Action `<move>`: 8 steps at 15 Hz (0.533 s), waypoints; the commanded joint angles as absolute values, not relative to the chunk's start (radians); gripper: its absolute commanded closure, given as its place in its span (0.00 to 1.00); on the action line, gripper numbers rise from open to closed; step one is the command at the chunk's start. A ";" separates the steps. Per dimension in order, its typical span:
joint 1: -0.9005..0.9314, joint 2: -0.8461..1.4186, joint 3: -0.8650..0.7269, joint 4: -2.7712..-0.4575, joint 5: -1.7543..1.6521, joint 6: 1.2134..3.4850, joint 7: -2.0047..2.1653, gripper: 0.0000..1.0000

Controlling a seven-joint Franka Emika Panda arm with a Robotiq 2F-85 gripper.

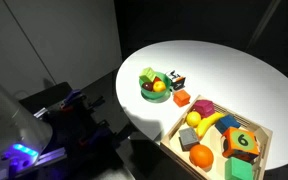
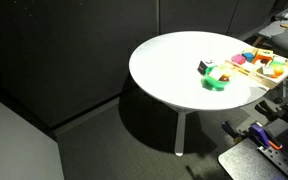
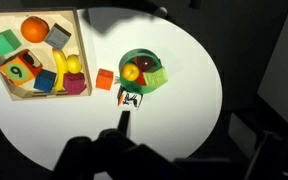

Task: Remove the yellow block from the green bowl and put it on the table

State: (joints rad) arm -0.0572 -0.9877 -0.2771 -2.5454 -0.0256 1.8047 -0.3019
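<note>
The green bowl [image 3: 126,60] stands on the round white table [image 3: 189,60], near its middle. The yellow block [image 3: 131,72] lies inside the bowl beside a light green piece [image 3: 155,76] and a dark red piece [image 3: 144,64]. The bowl also shows in both exterior views [image 1: 147,96] [image 2: 220,86], with the yellow block [image 1: 159,87] in it. My gripper [image 3: 182,122] is open and empty. It hangs high above the table's near side, well back from the bowl, and its fingers show only as dark shapes.
An orange block [image 3: 105,80] and a small black-and-white object [image 3: 131,98] lie on the table next to the bowl. A wooden tray [image 3: 76,30] with a banana, an orange, a round yellow fruit and coloured cubes sits at the table's edge. The surroundings are dark.
</note>
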 commanded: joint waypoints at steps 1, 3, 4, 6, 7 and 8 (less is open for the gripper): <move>-0.062 -0.985 -0.274 -2.543 -0.022 1.802 -0.305 0.00; -0.062 -0.985 -0.274 -2.543 -0.022 1.802 -0.305 0.00; -0.062 -0.985 -0.274 -2.543 -0.022 1.802 -0.305 0.00; -0.054 -0.973 -0.276 -2.541 -0.009 1.821 -0.302 0.00; -0.050 -0.964 -0.276 -2.539 -0.003 1.831 -0.300 0.00; -0.048 -0.958 -0.274 -2.541 0.003 1.847 -0.295 0.00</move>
State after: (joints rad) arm -0.0553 -0.9824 -0.2771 -2.5454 -0.0192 1.8121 -0.3017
